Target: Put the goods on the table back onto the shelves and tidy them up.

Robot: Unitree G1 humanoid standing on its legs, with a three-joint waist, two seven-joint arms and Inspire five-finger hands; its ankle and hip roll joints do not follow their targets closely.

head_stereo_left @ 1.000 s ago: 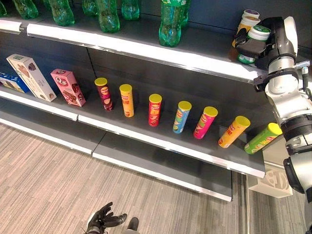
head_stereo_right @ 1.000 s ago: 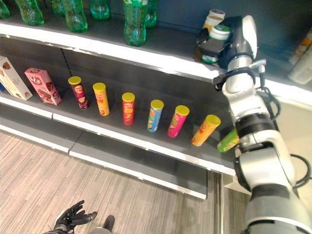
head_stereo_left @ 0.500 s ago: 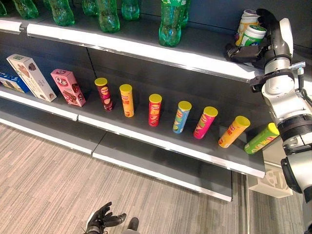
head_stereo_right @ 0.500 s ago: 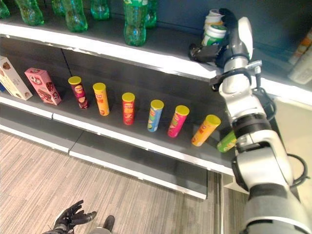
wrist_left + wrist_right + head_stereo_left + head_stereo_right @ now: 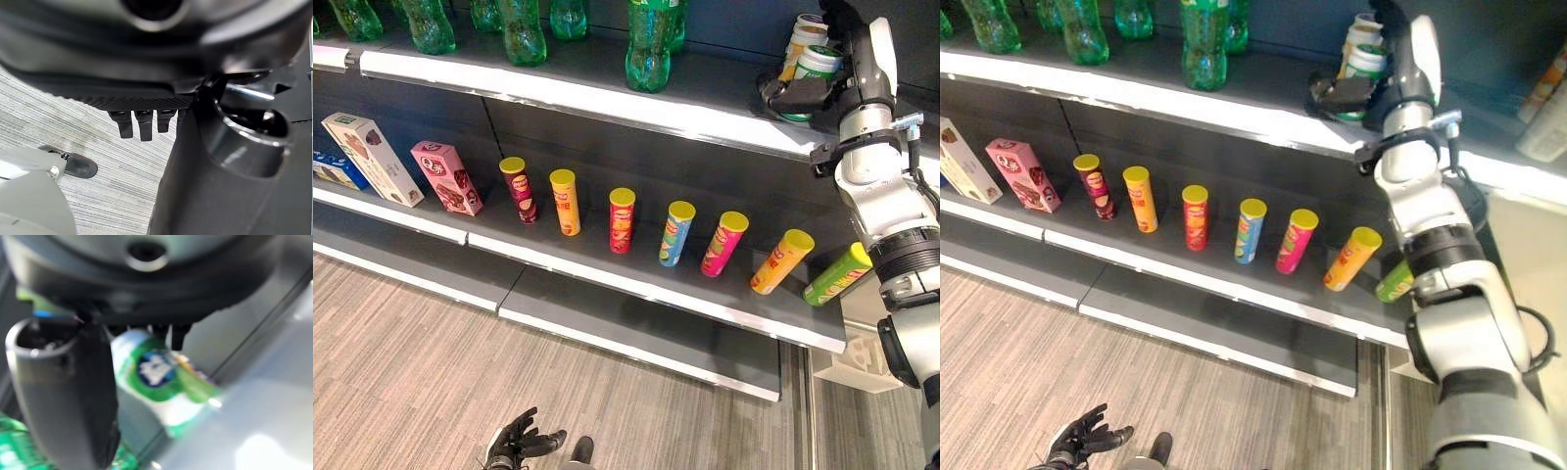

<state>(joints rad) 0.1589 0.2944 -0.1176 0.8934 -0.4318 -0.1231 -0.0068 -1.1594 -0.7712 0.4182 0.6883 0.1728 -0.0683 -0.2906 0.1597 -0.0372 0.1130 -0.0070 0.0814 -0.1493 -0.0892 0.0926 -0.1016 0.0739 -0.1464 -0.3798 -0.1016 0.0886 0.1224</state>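
The left eye view shows the right hand (image 5: 822,83) up at the top shelf (image 5: 607,93), reaching in from the front edge. A green and white can (image 5: 818,67) stands on that shelf right by this hand, between its thumb and its fingers. In the right wrist view the can (image 5: 161,382) sits just past the thumb, and a little gap shows between them, but I cannot tell if the fingers press on the can or are off it. A second can (image 5: 800,39), white and orange, stands just behind the first one, farther back than the hand. Green bottles (image 5: 651,44) stand on the same shelf, well away from the hand on its thumb side. Below the hand, on the middle shelf (image 5: 636,289), a row of tall chip tubes (image 5: 622,220) with yellow lids leans in a line, and the green tube (image 5: 839,276) is the one at the right end. Three snack boxes (image 5: 445,176) stand far off at the other end of that shelf. The left hand (image 5: 519,443) hangs low over the grey floor (image 5: 411,362), with its fingers spread loose and holding nothing.
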